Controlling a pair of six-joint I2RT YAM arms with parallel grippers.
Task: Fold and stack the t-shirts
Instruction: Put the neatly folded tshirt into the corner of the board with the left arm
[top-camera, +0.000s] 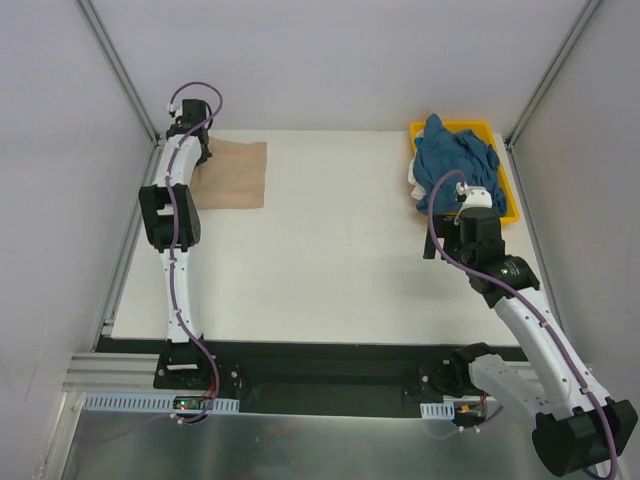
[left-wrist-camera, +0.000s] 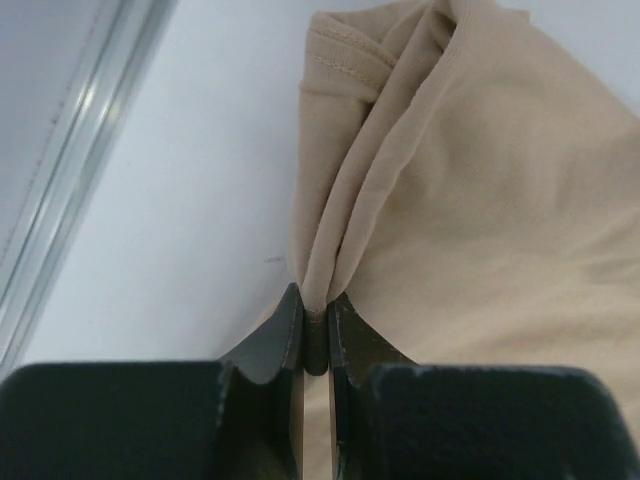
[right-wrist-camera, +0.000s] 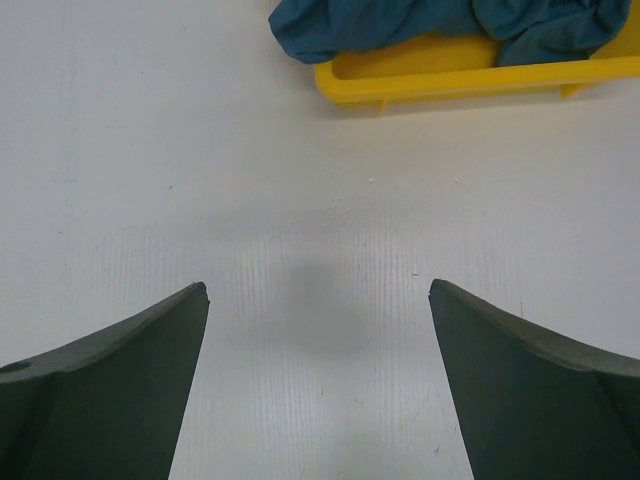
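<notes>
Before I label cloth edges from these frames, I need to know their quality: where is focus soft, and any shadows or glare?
Top external: even light, sharp, mild sheen on the metal plate. Left wrist: the left gripper is blurred up close, the tan t-shirt soft but its hem stitching readable. Right wrist: a faint shadow on the table under the open right gripper; yellow tray crisp.

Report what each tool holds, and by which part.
Left tool pinches the tan t-shirt by a bunched fold at its edge. Right tool is open, holding nothing.
</notes>
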